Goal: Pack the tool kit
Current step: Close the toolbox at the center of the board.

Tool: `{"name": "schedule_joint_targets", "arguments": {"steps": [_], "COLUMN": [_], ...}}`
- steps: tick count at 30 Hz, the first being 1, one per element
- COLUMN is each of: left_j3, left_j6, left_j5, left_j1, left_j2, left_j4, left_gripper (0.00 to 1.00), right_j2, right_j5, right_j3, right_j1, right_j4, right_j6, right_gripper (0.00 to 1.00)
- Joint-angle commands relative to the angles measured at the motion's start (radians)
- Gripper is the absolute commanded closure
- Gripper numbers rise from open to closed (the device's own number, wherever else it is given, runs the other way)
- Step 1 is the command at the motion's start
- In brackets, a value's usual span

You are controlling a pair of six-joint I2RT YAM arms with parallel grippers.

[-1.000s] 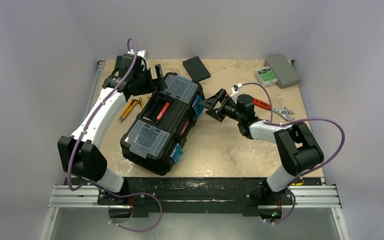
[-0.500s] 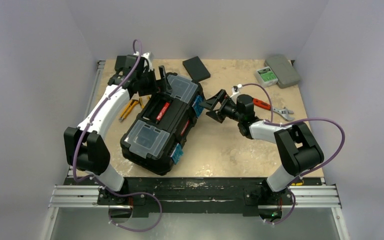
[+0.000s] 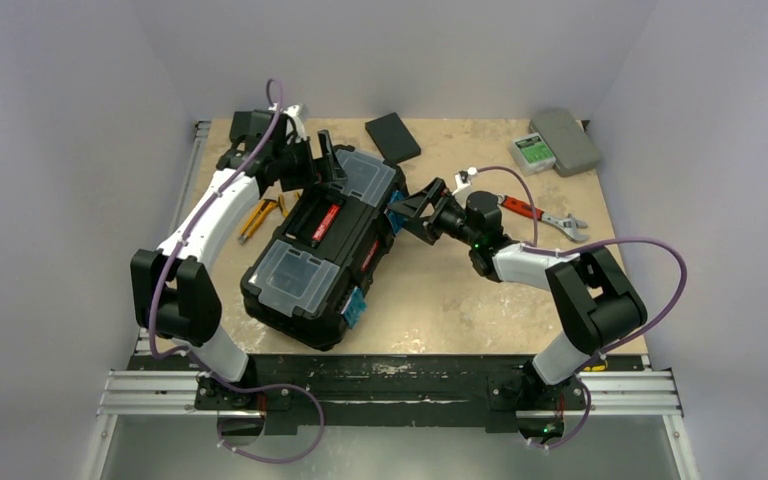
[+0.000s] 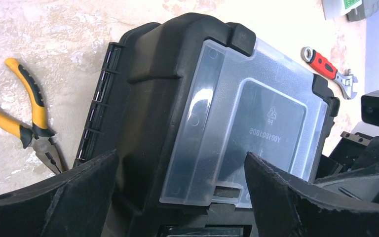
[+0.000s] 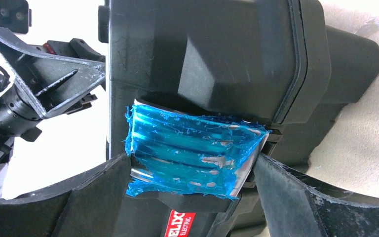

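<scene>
The black toolbox (image 3: 325, 250) lies closed at the table's middle left, with two clear-lidded compartments and a red label on its handle (image 3: 327, 220). My left gripper (image 3: 325, 158) is open over the box's far end. In the left wrist view it (image 4: 180, 173) straddles the far clear lid (image 4: 237, 113). My right gripper (image 3: 410, 207) is open at the box's right side. In the right wrist view it (image 5: 192, 163) has a finger close on each side of a blue latch (image 5: 192, 148). Yellow pliers (image 3: 257, 217) lie left of the box. A red-handled wrench (image 3: 540, 213) lies to the right.
A thin black rectangular device (image 3: 392, 137) lies at the back, behind the toolbox. A flat grey case (image 3: 565, 140) and a small green-labelled box (image 3: 534, 150) sit at the back right corner. A second blue latch (image 3: 353, 308) shows at the box's near end.
My left gripper shifted slightly over the toolbox's far end. My right gripper moved only slightly, its fingers still at the blue latch.
</scene>
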Motion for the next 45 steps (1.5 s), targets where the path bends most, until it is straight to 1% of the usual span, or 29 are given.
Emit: {"name": "schedule_joint_targets", "arguments": {"steps": [1,4,9,14,17,19,25,28,31,33,37,42,45], "left_j3": [-0.027,-0.038,-0.198,-0.193,-0.188,-0.185,-0.185,-0.188,-0.188,-0.187,-0.186,-0.183,-0.182], "left_j6": [-0.028,-0.067,-0.122,-0.078,-0.064,-0.06,-0.067,-0.067,-0.064,-0.062,-0.061,-0.061,-0.059], "left_j5": [0.049,0.079,0.134,0.115,0.12,0.128,0.169,0.175,0.174,0.171,0.165,0.16,0.157], "left_j1": [0.014,0.025,0.026,0.026,0.026,0.026,0.025,0.026,0.026,0.026,0.026,0.026,0.026], "left_j2": [0.028,0.046,0.002,-0.006,0.001,0.008,0.011,0.007,0.007,0.006,0.006,0.014,0.015], "left_j4": [0.023,0.058,0.249,0.211,0.201,0.198,0.208,0.211,0.206,0.203,0.198,0.196,0.191], "left_gripper": [0.07,0.08,0.1,0.1,0.1,0.1,0.11,0.11,0.11,0.11,0.12,0.12,0.13], "right_j2": [-0.017,-0.005,0.006,-0.009,-0.009,0.0,0.042,0.056,0.055,0.04,-0.008,0.006,0.003], "right_j5": [0.05,0.063,0.059,0.08,0.09,0.09,0.071,0.061,0.053,0.065,0.133,0.136,0.15], "right_j3": [0.006,0.003,0.018,0.033,0.032,0.026,0.0,-0.014,-0.027,-0.037,-0.055,-0.07,-0.082], "right_j1": [0.005,0.006,0.017,0.019,0.021,0.023,0.025,0.025,0.024,0.025,0.024,0.023,0.024], "right_j4": [0.079,0.082,0.038,-0.033,-0.035,-0.013,0.124,0.192,0.202,0.178,0.046,0.064,0.059], "right_j6": [0.038,0.06,0.051,0.02,0.014,0.018,0.066,0.089,0.092,0.077,0.03,0.04,0.045], "right_gripper": [0.09,0.1,0.02,0.01,0.01,0.01,0.01,0.03,0.06,0.09,0.12,0.13,0.13]}}
